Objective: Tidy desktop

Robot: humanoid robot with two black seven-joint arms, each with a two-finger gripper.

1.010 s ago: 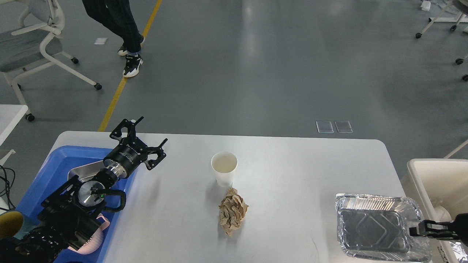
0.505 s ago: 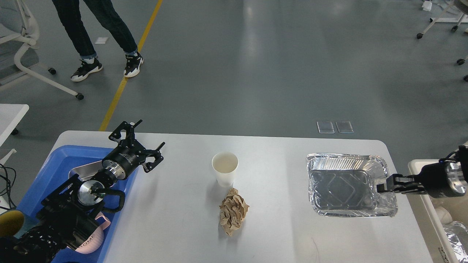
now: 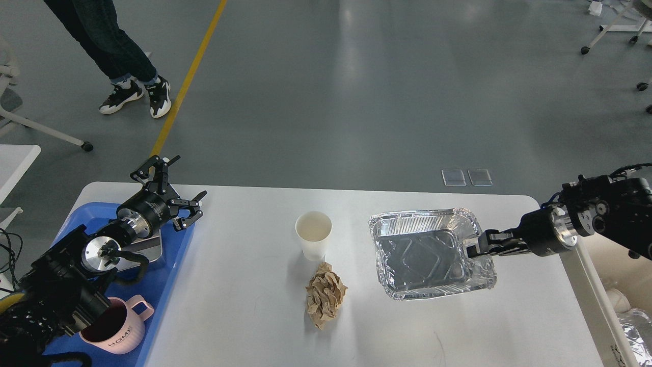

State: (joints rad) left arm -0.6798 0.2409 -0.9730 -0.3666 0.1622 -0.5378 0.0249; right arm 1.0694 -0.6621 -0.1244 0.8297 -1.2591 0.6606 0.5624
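Grey workshop floor behind. Large white rounded-corner desktop [image 3: 244,316] fills foreground. Crinkled silver foil tray [image 3: 425,260], clamped at right rim by right gripper [image 3: 476,248], has travelled from right edge toward centre, beside white paper cup [image 3: 313,235]; likely collecting rubbish. Left gripper [image 3: 170,191], fingers spread, empty, has retreated over blue plastic tray [image 3: 168,285].

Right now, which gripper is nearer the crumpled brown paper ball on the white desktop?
Right. The right gripper, clamped on the foil tray's rim, sits right of the paper ball. The left gripper hangs open, farther off, over the blue tray at the far left.
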